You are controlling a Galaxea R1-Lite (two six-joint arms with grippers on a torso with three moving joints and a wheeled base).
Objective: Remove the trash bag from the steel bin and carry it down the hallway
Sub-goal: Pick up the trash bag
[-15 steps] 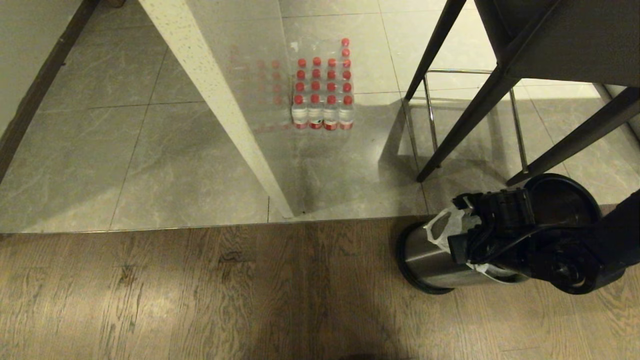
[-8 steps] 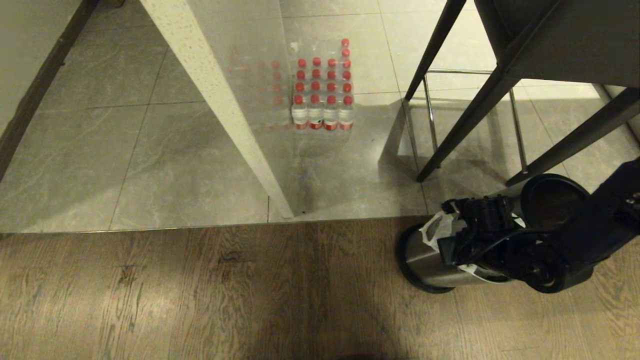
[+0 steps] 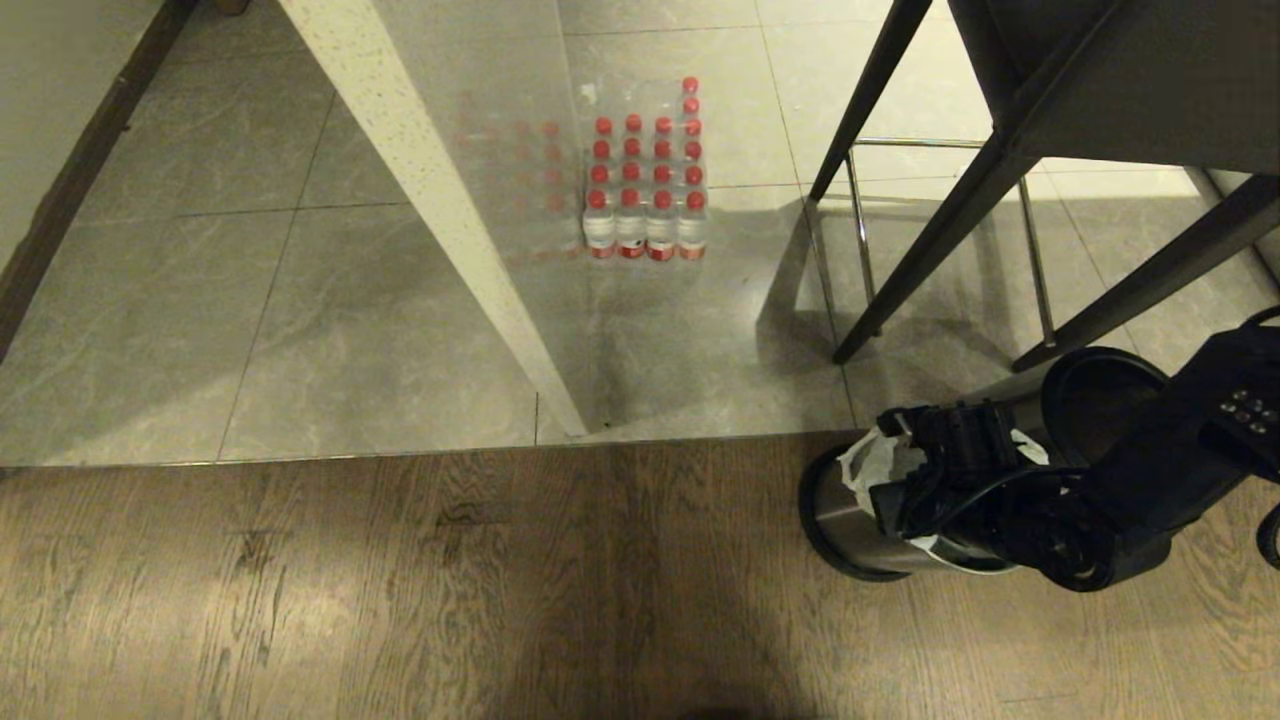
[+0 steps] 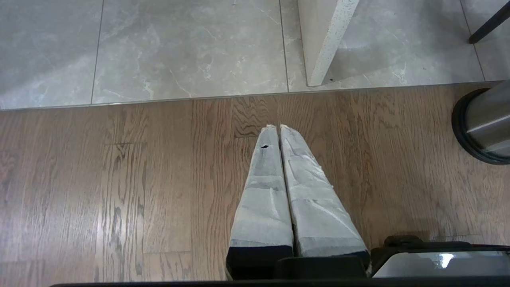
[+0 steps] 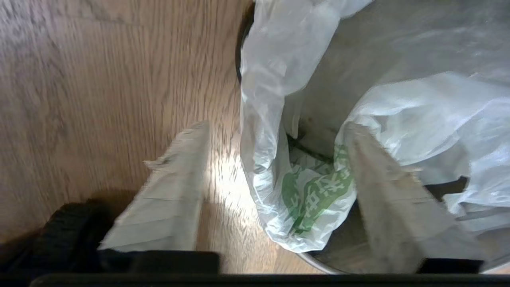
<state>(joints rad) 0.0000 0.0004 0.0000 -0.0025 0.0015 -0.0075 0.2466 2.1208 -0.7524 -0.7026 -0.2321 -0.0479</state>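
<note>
Right gripper [image 5: 275,147] hovering at steel bin [image 3: 850,515] rim, fingers spread wide, straddling trash bag [image 5: 303,191] edge draping over bin. Left gripper [image 4: 279,127] pressed closed, away from bin.

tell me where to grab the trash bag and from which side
Probably the loose fold of the trash bag draped over the rim of the steel bin, coming from above. It stands clear of the wall, and the open right end effector already straddles it.

White trash bag [image 5: 303,191] with green print — shiny steel bin [image 3: 850,515], black-rimmed.
</note>
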